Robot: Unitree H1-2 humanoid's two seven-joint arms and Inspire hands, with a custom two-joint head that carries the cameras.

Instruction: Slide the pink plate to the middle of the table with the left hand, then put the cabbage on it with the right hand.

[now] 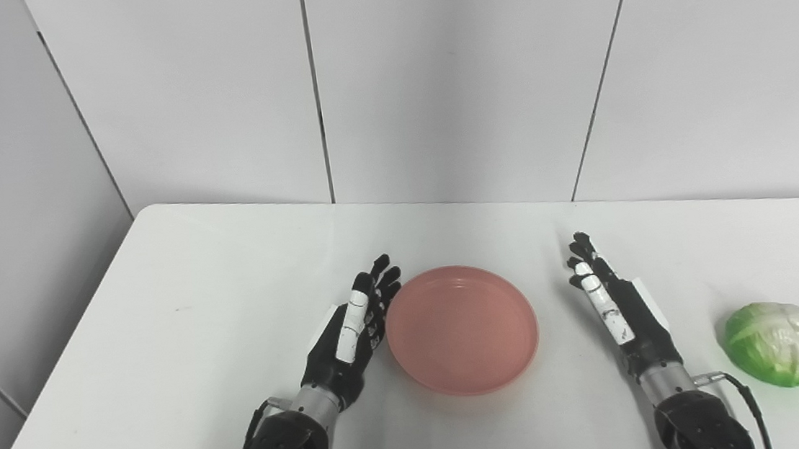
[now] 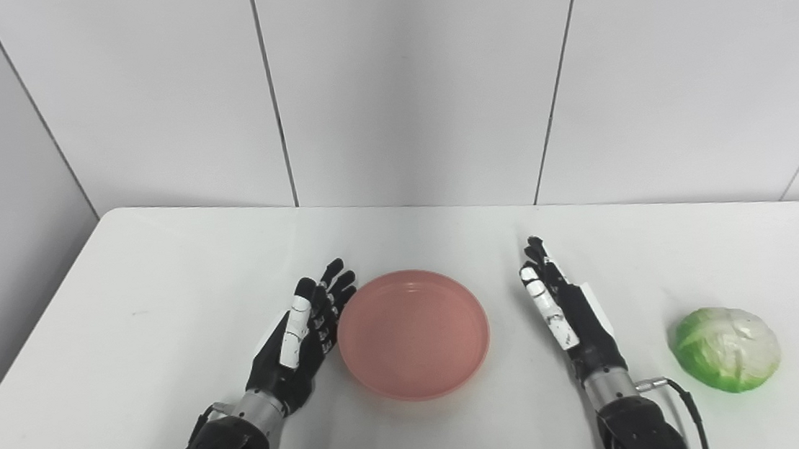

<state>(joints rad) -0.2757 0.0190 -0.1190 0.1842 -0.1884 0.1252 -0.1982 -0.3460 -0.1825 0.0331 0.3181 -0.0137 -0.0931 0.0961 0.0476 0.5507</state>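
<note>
Two black robot hands w/ white finger segments rest over a white worktop (image 1: 181,287), seen from above and behind; both arms enter from the bottom edge. White wall panels (image 1: 451,68) stand behind the worktop's far edge.

Left hand (image 1: 351,333): fingers apart and stretched forward, holding nothing, palm turned inward toward the pink plate (image 1: 462,330). The plate lies just beside this hand on its inner side, its rim very near the fingertips; can't tell whether they touch. The plate is round, shallow, empty, approx. mid-worktop.

Right hand (image 1: 612,303): fingers also apart and extended, holding nothing, palm facing inward toward the plate. The plate sits on its inner side w/ a clear strip of bare worktop between hand and rim, so they're apart.

The plate lies between the two hands, closer to the left one.

The cabbage (image 1: 779,343), a green-and-white rounded head, sits on the worktop on the outer side of the right hand, level w/ its wrist, apart from it and well apart from the plate.
</note>
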